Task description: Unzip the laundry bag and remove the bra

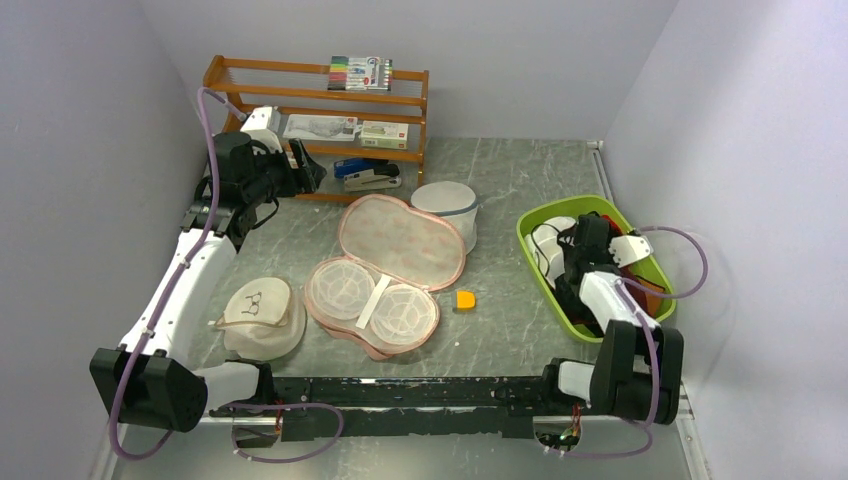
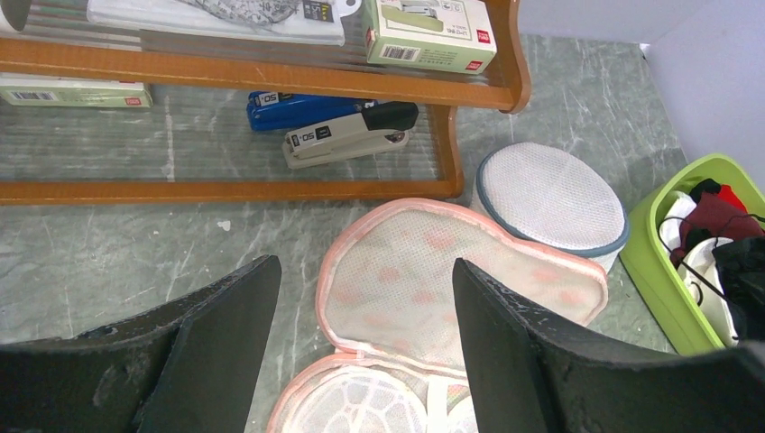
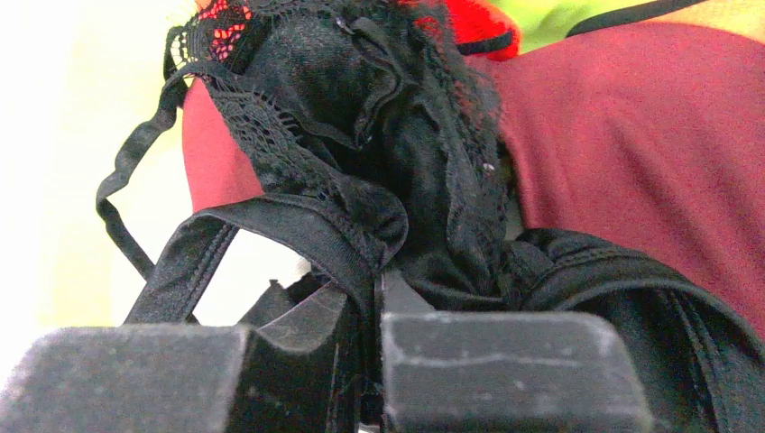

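Observation:
The laundry bag (image 1: 400, 240) lies unzipped and spread flat mid-table. Its pinkish lid (image 2: 406, 262) is folded back, and the near half (image 1: 370, 300) shows two white mesh domes under a white strap. My left gripper (image 1: 310, 175) hovers open by the shelf, left of and behind the bag; the left wrist view has its jaws (image 2: 365, 266) wide apart above the lid, holding nothing. My right gripper (image 1: 575, 262) is down in the green bin (image 1: 548, 278). There its jaws (image 3: 377, 289) are shut on a black lace bra (image 3: 397, 135), which lies bunched against a dark red garment (image 3: 631, 135).
A white mesh cylinder (image 1: 445, 205) stands just behind the bag. A cream cap (image 1: 258, 315) lies front left, and a small orange piece (image 1: 466, 299) sits right of the bag. The wooden shelf (image 1: 315, 100), with staplers (image 1: 365, 172) on its lowest tier, lines the back left. Walls stand on both sides.

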Robot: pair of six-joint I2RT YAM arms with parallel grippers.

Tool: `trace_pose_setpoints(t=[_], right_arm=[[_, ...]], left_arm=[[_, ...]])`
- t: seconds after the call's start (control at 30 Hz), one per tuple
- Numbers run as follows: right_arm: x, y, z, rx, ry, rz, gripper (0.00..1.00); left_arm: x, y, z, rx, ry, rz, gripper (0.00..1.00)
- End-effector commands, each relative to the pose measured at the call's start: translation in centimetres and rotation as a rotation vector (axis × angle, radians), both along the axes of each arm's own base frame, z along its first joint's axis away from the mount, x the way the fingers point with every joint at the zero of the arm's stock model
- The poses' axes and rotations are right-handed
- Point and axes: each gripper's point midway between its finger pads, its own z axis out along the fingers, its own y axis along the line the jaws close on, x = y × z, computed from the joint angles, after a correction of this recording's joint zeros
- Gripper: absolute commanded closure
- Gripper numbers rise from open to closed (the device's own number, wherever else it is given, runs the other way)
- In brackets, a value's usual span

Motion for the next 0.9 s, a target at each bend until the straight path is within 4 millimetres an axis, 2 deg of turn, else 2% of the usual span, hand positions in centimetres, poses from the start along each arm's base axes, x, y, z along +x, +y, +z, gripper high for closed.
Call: trace_pose_setpoints(t=[0.0,0.13,0.3,0.53,0.67,0.87], right_arm=[[-2.5,-0.7,0.5,-0.023,0.015,-0.044,0.94],[-2.5,-0.6,2.9,-0.031,-0.043,-0.041,0.86],[-2.7,-0.6,6.1,-0.044,-0.132,-0.039,0.66],[-4.9,-2.0,9.1,-0.132,-0.202,-0.124,0.31],[-4.9,-1.7,9.7,-0.126,-0.231,-0.105,0.25],[-3.7,-0.5,12.2,-0.130,-0.277,0.007,0.21]], left_arm=[[0.3,-0.8,1.4,-0.023,-0.038,-0.034,0.19],[0.1,-0.7,1.7,-0.021,-0.053,-0.025,0.19],[0.1,-0.8,1.5,-0.014,-0.056,-0.025,0.19],[0.0,-1.1,1.4,-0.003,-0.057,-0.028,0.19],[-0.1,-1.4,1.3,0.022,-0.059,-0.021,0.18],[-0.2,-2.0,1.1,0.029,-0.051,-0.035,0.19]])
